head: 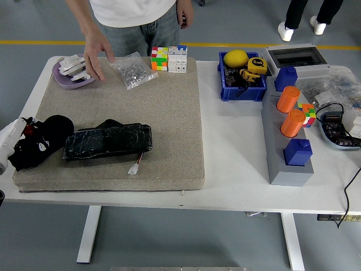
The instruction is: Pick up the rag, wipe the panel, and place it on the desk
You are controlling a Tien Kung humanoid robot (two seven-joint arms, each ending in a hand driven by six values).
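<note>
Your left hand (22, 141) sits at the left edge of the tabletop (231, 152), near the front left corner. It is black and buried in the black rag (48, 138), and it is opening, though the separate fingers are hard to make out against it. A white forearm leads off the left edge. Your right hand is not visible.

The rag lies bunched on the left end of the beige mat (163, 113), touching the left end of the panel (107, 141). The panel is a long, dark, glossy slab lying flat near the front edge of the mat, with a small white connector (133, 168) on a wire just in front of it.

The rag looks soft, light and limp; expect it to sag and fold, so hold a thick bunch of it rather than a loose corner. The panel looks stiff and slick, and may slide under a sideways wipe, since nothing is holding it down.

At the far left corner, a person's hand (96, 53) hovers open between a purple dish (70, 79) and a clear bag of small parts (132, 70). Colour cubes (168, 58) stand further along the far edge. Bins and orange cups fill the right side, well apart from your work.
</note>
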